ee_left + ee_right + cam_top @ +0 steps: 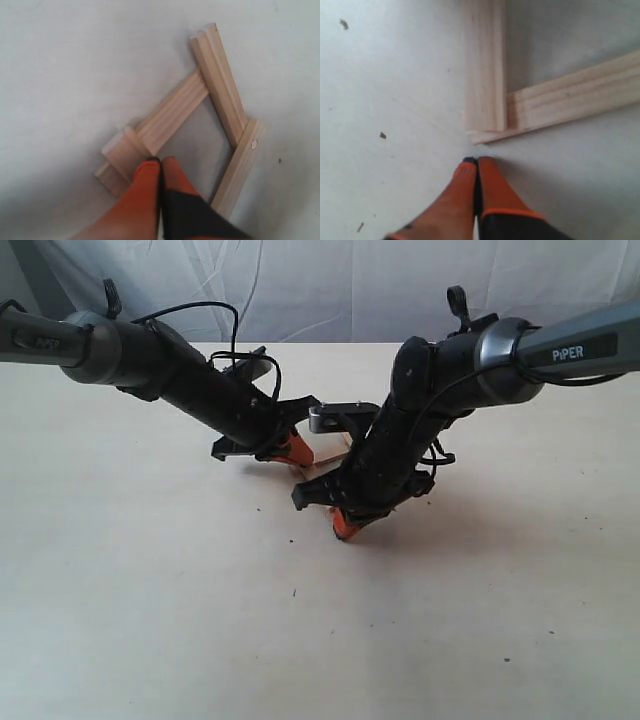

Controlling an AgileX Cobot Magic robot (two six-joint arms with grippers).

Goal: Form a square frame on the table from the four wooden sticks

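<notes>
The four wooden sticks form a small square frame (200,115) on the table (150,590). In the left wrist view one stick (172,112) meets a second (220,82), a third (240,167) carries a small pale dot, and a fourth (115,160) lies under my left gripper (161,161), which is shut with its orange tips at that corner. My right gripper (477,161) is shut and empty, just outside the corner where one stick (484,70) meets another (570,100). In the exterior view only a bit of the frame (322,457) shows between the left gripper (296,450) and right gripper (346,525).
A white cloth (330,285) hangs behind the table's far edge. Tiny dark specks (382,135) dot the tabletop. Both black arms cross over the middle of the table, hiding most of the frame in the exterior view.
</notes>
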